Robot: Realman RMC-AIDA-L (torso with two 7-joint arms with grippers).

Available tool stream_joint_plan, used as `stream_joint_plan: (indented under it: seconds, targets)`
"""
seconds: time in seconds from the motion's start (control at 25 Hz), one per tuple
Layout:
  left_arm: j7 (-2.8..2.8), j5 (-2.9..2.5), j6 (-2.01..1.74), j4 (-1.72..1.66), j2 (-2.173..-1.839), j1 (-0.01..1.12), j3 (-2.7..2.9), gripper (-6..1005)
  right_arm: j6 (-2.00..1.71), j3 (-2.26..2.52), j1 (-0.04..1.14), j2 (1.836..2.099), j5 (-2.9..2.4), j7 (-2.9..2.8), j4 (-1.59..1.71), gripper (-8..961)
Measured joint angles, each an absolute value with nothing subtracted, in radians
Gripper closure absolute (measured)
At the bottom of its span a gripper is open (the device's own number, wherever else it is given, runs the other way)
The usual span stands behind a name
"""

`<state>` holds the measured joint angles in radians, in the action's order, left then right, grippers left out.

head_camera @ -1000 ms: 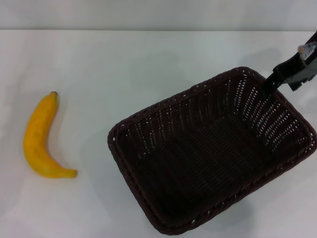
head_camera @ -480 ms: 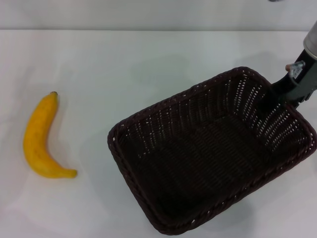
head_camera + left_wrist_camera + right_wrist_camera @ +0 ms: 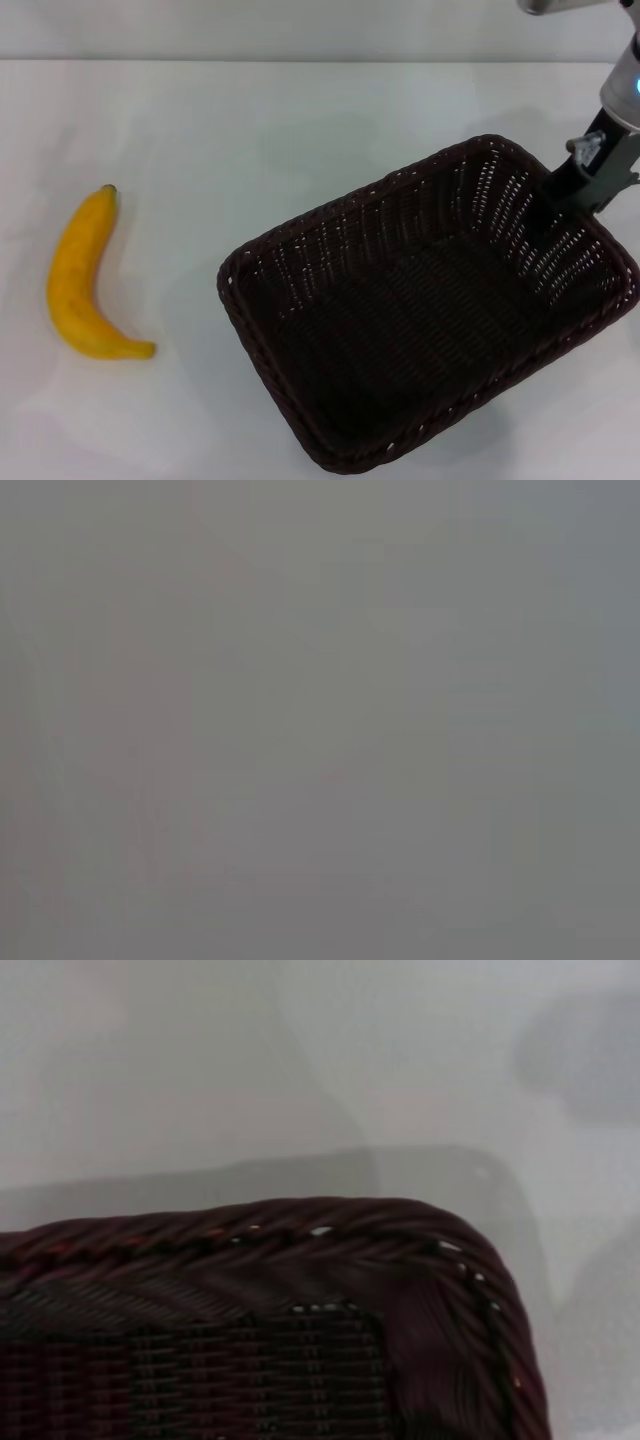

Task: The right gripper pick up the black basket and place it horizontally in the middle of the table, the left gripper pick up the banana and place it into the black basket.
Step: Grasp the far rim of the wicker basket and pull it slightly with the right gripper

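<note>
1. 1 white worktop (image 3: pixel 300 120) carried everything in the head view.
2. The black basket (image 3: pixel 420 310) sat on the worktop's right half, skewed at an angle, not square to the table edge and right of the middle. The right wrist view showed a braided corner (image 3: pixel 420 1230) of its rim over bare worktop.
3. The right tool (image 3: pixel 560 190) reached down at the basket's far right rim, touching or straddling the rim. Whether it was wide, narrow or clamped on the rim could not be told.
4. The banana (image 3: pixel 80 280) lay well apart on the left, untouched, stem tip pointing away from the robot.
5. The left tool was not visible in any view.
6. Risk, as a judgement: a grip on 1 corner of so large a basket could let it swing or slip during the lift, landing crooked or off-centre.
</note>
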<state>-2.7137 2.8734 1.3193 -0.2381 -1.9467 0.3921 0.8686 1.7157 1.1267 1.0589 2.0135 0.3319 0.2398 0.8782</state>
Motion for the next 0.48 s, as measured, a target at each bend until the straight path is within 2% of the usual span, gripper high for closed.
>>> stream_joint_plan:
  seconds: [0.16, 0.36, 0.48]
  targets:
    - [-2.713, 2.878, 1.328, -0.241, -1.946, 0.393, 0.868, 123, 1.709, 1.125, 1.059, 2.015, 0.334, 0.22, 0.876, 389]
    - [-2.714, 2.88, 1.328, -0.266, -1.945, 0.387, 0.86, 123, 1.704, 1.127, 1.053, 2.016, 0.334, 0.161, 0.882, 608]
    - [-2.713, 2.88, 1.331, -0.267, -1.943, 0.388, 0.833, 123, 1.694, 1.124, 1.043, 2.016, 0.333, 0.079, 0.895, 699]
